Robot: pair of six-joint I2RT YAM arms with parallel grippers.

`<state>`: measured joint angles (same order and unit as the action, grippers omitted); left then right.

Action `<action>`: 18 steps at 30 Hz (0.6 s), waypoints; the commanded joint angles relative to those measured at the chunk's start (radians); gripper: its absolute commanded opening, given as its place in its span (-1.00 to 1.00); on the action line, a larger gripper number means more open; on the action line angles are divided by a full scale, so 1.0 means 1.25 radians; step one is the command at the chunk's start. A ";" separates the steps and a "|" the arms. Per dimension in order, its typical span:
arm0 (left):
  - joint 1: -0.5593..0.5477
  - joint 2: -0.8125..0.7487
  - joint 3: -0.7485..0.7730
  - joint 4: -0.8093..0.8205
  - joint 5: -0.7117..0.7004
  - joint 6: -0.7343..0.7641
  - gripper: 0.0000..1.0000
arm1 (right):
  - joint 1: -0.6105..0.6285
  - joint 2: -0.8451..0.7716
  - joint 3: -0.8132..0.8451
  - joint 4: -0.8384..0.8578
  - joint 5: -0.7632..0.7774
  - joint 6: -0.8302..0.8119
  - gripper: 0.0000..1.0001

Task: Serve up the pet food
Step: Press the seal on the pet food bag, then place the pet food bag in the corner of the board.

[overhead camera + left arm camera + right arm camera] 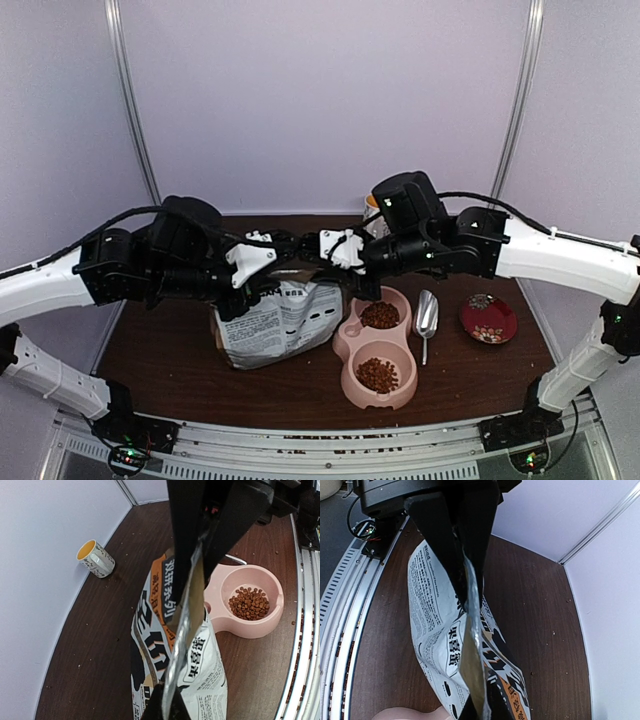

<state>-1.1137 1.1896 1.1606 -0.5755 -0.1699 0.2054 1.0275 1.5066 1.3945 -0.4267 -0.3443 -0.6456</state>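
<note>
Left gripper (198, 550) and right gripper (466, 580) both pinch tight on the top edge of the brown-and-white printed paper bag (275, 325), holding it upright and shut, likely because small round brown pet food (378, 374) already fills the pink plastic double bowl (349, 340).

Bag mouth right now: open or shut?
Shut. In both wrist views the bag shows its top edges flat together in one thin seam, pinched by the left end effector and right end effector.

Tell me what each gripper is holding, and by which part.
Both hold the bag by its top edge. The left gripper and the right gripper are each pinched shut on the foil-lined rim.
</note>
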 commanded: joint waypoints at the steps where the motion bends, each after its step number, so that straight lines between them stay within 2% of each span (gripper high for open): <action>1: 0.006 0.015 0.031 -0.024 0.019 -0.044 -1.00 | -0.005 -0.069 -0.023 0.066 0.011 0.024 -0.73; 2: 0.006 0.019 0.044 -0.044 0.032 -0.060 -1.00 | -0.004 -0.074 -0.033 0.079 0.025 0.027 -0.49; 3: 0.006 0.022 0.054 -0.058 0.048 -0.077 -1.00 | -0.004 -0.080 -0.043 0.094 0.038 0.031 -0.34; 7: 0.007 0.022 0.064 -0.087 0.114 -0.152 -1.00 | -0.005 -0.102 -0.081 0.151 0.078 0.040 0.06; 10: 0.029 0.020 0.072 -0.108 0.155 -0.197 -1.00 | -0.005 -0.124 -0.100 0.189 0.095 0.052 0.21; 18: 0.169 -0.014 0.099 -0.132 0.232 -0.260 -1.00 | -0.005 -0.204 -0.177 0.360 0.143 0.136 0.52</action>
<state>-0.9821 1.1973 1.2366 -0.7040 0.0528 -0.0502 1.0252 1.3163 1.2133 -0.1394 -0.2253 -0.5522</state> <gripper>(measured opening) 0.025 0.743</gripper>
